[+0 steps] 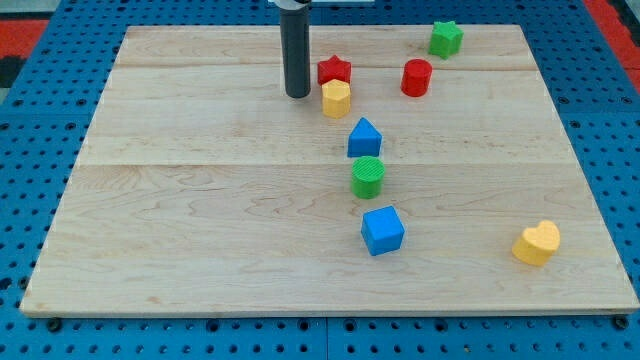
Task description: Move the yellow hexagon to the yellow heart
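A: Yellow hexagon (336, 98) sits near the view's top, mid-board, right below the red star (334, 70), prob. touching it. Yellow heart (537, 243) is way off at the bottom right. So basically nothing's done yet.

B: And the rod?

A: My tip (298, 94) is just left of the hexagon, close; can't tell if it's touching. No hand on this rig, btw, just a plain rod, so nothing to spread or pinch.

B: What's in the way?

A: Blue triangular block (364, 138), green cylinder (368, 176) and blue cube (382, 230) run down below it. Red cylinder (416, 77) and green star (446, 38) sit to the upper right. A diagonal to the heart looks passable, I'd guess, if it skirts the blue triangular one.
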`<action>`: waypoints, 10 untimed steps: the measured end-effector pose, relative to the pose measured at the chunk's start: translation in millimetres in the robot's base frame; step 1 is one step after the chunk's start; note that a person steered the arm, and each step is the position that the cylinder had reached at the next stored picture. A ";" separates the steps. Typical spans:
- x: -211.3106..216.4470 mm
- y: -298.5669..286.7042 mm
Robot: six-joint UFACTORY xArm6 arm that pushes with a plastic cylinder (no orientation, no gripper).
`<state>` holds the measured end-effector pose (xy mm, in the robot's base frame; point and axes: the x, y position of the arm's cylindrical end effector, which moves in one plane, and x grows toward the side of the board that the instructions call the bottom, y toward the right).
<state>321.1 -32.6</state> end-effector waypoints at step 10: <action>93.6 220.2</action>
<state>414.8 187.6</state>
